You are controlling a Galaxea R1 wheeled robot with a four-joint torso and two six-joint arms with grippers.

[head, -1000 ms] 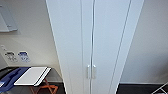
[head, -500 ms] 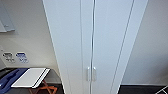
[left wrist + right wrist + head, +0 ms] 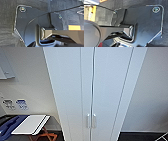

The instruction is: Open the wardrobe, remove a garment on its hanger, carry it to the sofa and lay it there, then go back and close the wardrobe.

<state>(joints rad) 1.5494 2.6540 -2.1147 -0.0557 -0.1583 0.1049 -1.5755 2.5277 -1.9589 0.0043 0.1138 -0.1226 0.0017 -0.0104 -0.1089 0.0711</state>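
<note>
The wardrobe [image 3: 93, 89] stands straight ahead in the head view, tall, narrow and white. Both of its doors are shut, with a thin seam running down the middle. Two small white vertical handles [image 3: 91, 120] sit side by side low on the doors, one on each side of the seam. The garment, its hanger and the sofa are hidden from me. Both wrist views look down at dark carpet past the robot's own dark plate and jointed bar.
White walls flank the wardrobe. At lower left a small table with a white top [image 3: 31, 124] and orange legs [image 3: 43, 135] stands beside something blue [image 3: 8, 127]. Two small wall plates [image 3: 15, 104] sit on the left wall. Dark floor [image 3: 140, 136] shows at lower right.
The whole head view has shifted slightly, with the wardrobe a little larger and the handles lower in the picture; the camera has moved closer. Nothing in the scene itself moved.
</note>
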